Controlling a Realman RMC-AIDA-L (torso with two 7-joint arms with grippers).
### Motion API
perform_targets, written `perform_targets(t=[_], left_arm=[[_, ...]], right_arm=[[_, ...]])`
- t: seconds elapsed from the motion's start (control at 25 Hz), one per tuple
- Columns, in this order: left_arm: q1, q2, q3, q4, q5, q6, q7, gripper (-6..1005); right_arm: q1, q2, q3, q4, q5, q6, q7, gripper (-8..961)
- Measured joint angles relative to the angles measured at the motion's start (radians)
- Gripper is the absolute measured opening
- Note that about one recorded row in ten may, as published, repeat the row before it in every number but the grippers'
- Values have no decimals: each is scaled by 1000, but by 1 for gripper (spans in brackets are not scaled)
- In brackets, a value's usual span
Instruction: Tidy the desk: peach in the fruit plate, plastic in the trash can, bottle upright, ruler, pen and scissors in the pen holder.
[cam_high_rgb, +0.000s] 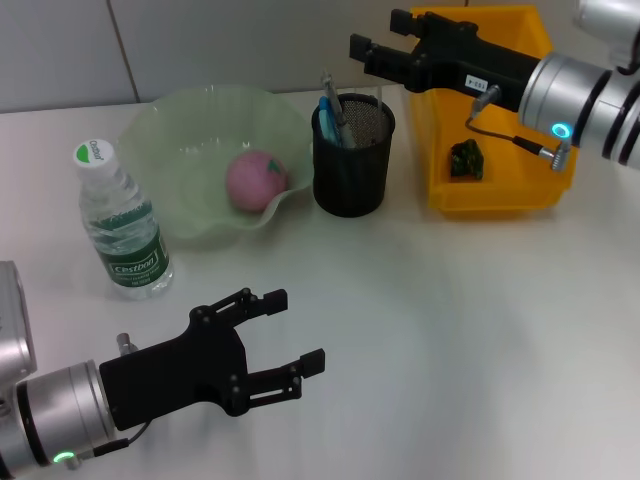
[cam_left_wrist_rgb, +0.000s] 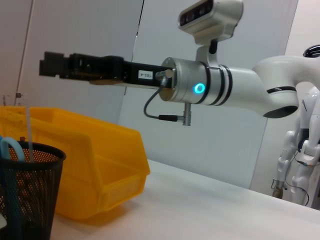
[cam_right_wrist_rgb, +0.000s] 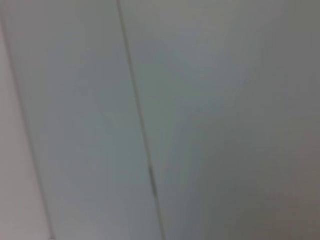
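The left gripper (cam_high_rgb: 290, 335) sits low over the near part of the table (cam_high_rgb: 480, 330). Its arm comes in from the near left corner. Its two black fingers (cam_high_rgb: 262, 300) are spread wide, and nothing is between them. There is bare table all around it.

The right gripper (cam_high_rgb: 378, 38) is up high at the back. It reaches across over the back edge of the yellow trash can (cam_high_rgb: 500, 195), toward the pen holder (cam_high_rgb: 352, 165). Its fingers point to the robot's left. In the head view they stand wide apart with nothing in them. The left wrist view shows this gripper (cam_left_wrist_rgb: 50, 65) from the side, well above the bin (cam_left_wrist_rgb: 100, 170).

The peach (cam_high_rgb: 256, 180) is pink and round. It lies in the pale green fruit plate (cam_high_rgb: 190, 130), which has a wavy rim. The bottle (cam_high_rgb: 122, 225) stands upright just beside the plate, on its left, with a green and white cap and a green label. The pen holder is a black mesh cup, touching or almost touching the plate's right edge. Blue and clear things stick up out of it. A small dark green crumpled piece (cam_high_rgb: 466, 159) lies in the trash can.

The right wrist view shows only a grey wall.
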Motion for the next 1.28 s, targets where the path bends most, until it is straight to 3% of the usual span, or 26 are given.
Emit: perform_targets(t=[0.32,0.52,0.68,0.84,1.08,1.28], left_arm=[[1,2,-8,2,-3,2,-10,861],[3,2,-12,5,-3,5,-11,861],[3,5,-4,6,1,15,-16,860],[2,10,-2,19,8,20,-55,860],[5,24,-8,92,80,22,-157,860],[2,41,-8,109,125,22,-201,860]], right_arm=[[-78,-5,-1,-25,2,-165,40,801],[-188,-11,-1,-43,4,-340,40,801],[-292,-28,-3,-53,-3,-472,41,801],[-327,-41,-8,-53,-40,-538,44,801],[-346,-60,0,-55,-249,-673,58,801],[-347,-66,1,-55,-353,-677,59,801]])
